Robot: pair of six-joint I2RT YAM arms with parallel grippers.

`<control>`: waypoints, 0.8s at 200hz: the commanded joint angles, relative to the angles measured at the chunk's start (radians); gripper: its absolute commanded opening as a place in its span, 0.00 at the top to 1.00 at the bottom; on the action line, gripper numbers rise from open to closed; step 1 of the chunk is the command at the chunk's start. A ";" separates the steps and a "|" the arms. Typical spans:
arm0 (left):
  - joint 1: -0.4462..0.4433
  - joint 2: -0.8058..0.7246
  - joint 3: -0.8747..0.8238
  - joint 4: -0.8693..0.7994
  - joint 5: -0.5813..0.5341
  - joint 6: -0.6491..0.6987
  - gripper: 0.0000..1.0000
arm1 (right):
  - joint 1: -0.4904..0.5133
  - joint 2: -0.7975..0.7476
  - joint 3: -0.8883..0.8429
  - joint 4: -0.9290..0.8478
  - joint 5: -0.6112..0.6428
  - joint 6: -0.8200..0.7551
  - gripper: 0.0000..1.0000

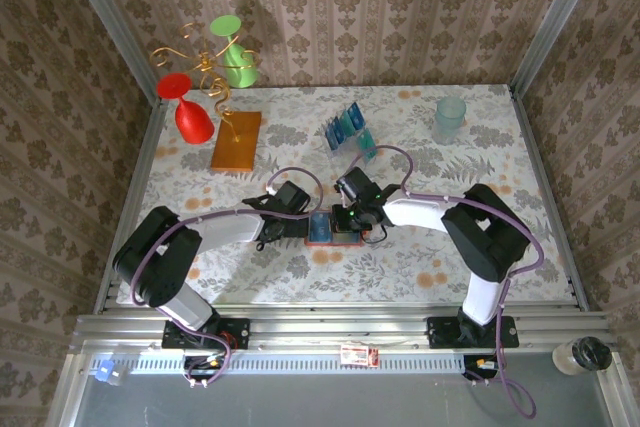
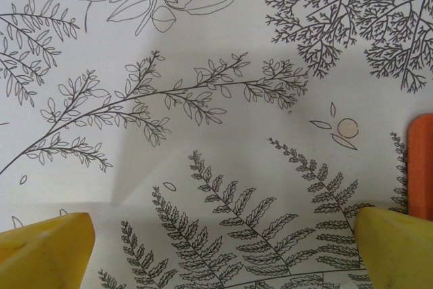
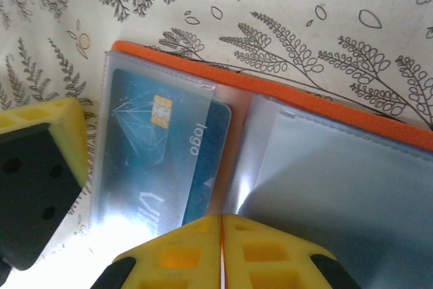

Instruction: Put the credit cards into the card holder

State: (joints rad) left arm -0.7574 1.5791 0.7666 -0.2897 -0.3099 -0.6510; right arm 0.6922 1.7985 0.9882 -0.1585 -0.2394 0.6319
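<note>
The orange card holder (image 1: 322, 240) lies open on the table between the two grippers, its orange edge (image 3: 318, 103) and clear inner pockets in the right wrist view. A blue credit card (image 3: 145, 147) with a gold chip sits mostly inside the left pocket, its right end sticking out toward the fold. My right gripper (image 3: 222, 220) is shut, tips together just over the fold beside that card's corner, nothing between them. My left gripper (image 2: 223, 252) is open over bare tablecloth, left of the holder's edge (image 2: 421, 167). More blue and teal credit cards (image 1: 348, 130) stand in a clear rack further back.
An orange-brown slab (image 1: 237, 140) lies at the back left, under a gold wire stand with a red cup (image 1: 190, 112) and a green cup (image 1: 235, 57). A clear glass (image 1: 449, 117) stands at the back right. The left gripper's yellow finger (image 3: 57, 133) sits close to the holder's left side.
</note>
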 commanded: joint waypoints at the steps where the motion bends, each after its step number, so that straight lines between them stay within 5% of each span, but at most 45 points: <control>1: 0.006 0.014 -0.011 -0.017 0.004 0.013 0.00 | 0.006 0.024 0.005 0.008 -0.005 0.015 0.91; 160: 0.007 0.024 -0.016 0.007 0.018 0.017 0.00 | 0.029 0.073 0.089 -0.054 -0.034 -0.081 0.97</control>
State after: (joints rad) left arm -0.7574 1.5806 0.7662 -0.2859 -0.3061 -0.6510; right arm 0.7071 1.8404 1.0355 -0.1616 -0.2619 0.6033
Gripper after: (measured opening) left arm 0.999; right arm 0.044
